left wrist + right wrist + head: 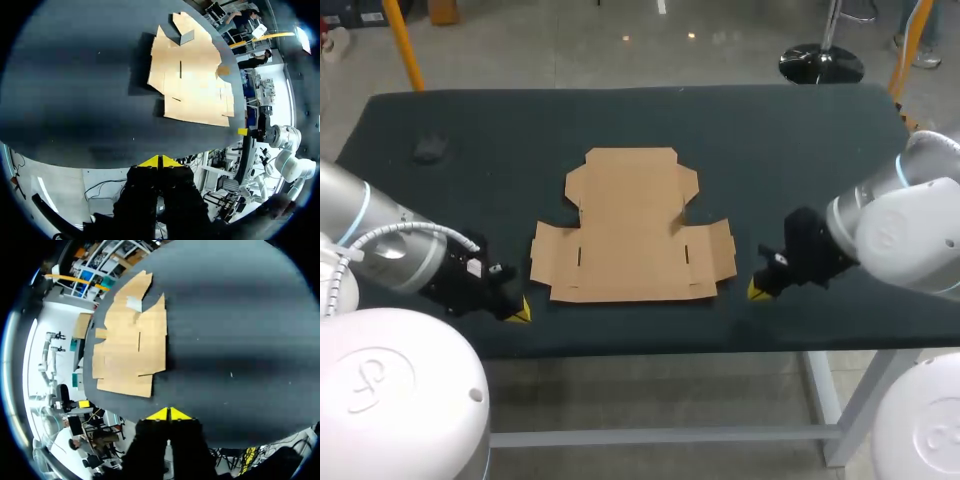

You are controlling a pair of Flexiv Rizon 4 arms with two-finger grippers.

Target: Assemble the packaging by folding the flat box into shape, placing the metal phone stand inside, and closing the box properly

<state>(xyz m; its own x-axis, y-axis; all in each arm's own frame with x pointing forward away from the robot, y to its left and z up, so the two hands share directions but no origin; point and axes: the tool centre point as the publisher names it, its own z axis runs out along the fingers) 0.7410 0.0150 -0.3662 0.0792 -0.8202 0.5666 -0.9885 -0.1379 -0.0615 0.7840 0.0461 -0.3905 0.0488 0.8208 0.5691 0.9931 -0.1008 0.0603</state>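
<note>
The flat brown cardboard box blank [630, 225] lies unfolded in the middle of the dark table, flaps spread out. It also shows ahead of each gripper as the cardboard [192, 75] and the cardboard [130, 340]. A small dark object [430, 148] rests at the table's far left; I cannot tell what it is. My left gripper [517, 312] hangs at the front edge, left of the box, its yellow tips pressed together on nothing [160, 161]. To the right of the box, my right gripper [758, 290] is also shut and empty [169, 414].
The dark cloth table [790, 150] runs wide around the box on all sides. Its front edge [650, 345] lies just below both grippers. A table leg and crossbar show under the front edge.
</note>
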